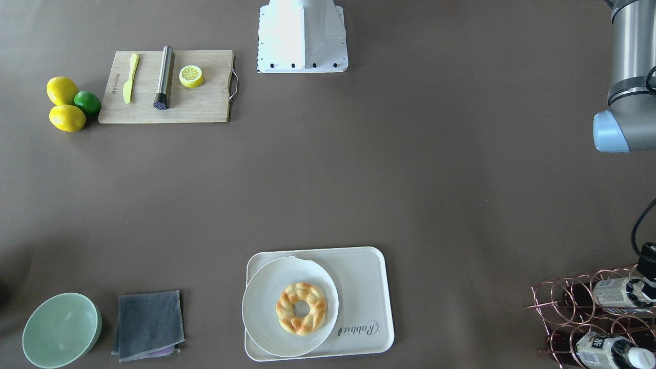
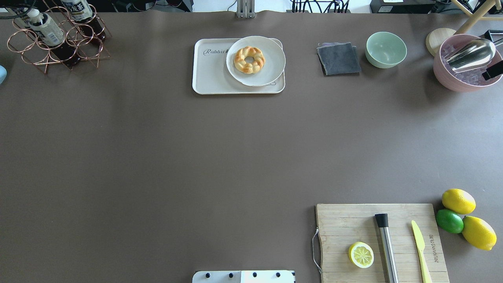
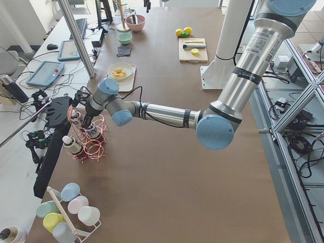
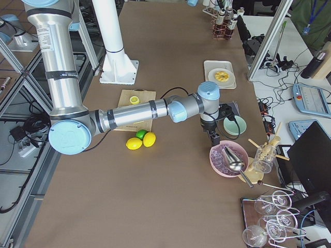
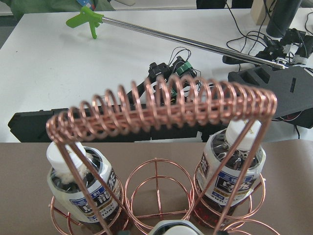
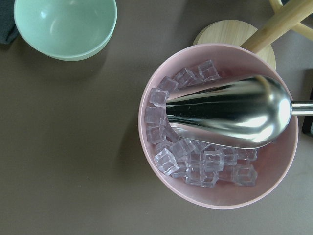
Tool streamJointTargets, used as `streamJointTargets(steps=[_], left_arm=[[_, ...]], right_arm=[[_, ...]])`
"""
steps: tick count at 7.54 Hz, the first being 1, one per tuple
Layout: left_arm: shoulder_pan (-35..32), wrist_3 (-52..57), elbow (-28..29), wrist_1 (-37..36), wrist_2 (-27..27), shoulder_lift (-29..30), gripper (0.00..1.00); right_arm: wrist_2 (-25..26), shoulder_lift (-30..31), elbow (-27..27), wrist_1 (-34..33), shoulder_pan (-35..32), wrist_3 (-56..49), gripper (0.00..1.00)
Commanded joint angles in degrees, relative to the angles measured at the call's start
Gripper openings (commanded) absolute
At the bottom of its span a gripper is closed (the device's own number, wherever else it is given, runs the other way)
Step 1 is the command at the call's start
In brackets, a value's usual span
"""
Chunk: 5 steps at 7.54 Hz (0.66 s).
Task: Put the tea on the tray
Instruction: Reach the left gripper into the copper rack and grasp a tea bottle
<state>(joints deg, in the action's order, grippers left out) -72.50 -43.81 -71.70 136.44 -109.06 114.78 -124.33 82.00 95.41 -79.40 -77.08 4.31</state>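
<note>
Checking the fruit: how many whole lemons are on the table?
2. The far lemon and the near lemon flank the lime, beside the cutting board. The lemon half on the board is excluded.

Copper coil (image 5: 161, 104) just above tea (image 5: 249, 169)

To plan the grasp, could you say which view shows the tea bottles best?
The left wrist view: two of the three tea bottles sit close, caps and labels clear inside the copper rack. Overhead and front views show them small at the edge; side views show them tiny; the right wrist view, not at all.
</note>
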Motion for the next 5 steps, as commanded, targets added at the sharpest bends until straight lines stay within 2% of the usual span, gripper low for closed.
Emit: streamJointTargets(steps=[1, 2, 3, 5], left_arm=[[1.5, -0.1, 1.5, 2.3, 1.9, 0.4, 0.67], [1.6, -0.2, 1.9, 3.0, 1.9, 0.4, 0.66], [1.6, -0.2, 1.9, 3.1, 1.9, 0.4, 0.61], [1.6, -0.2, 1.7, 3.2, 1.8, 0.3, 0.45]], right_arm=[[0.1, -0.1, -0.1, -0.1, 0.0, 0.0, 1.00], [0.1, -0.2, -0.1, -0.1, 0.0, 0.0, 1.00], [0.1, -0.1, -0.1, -0.1, 0.0, 0.0, 1.00], [0.1, -0.2, -0.1, -0.1, 0.0, 0.0, 1.00]])
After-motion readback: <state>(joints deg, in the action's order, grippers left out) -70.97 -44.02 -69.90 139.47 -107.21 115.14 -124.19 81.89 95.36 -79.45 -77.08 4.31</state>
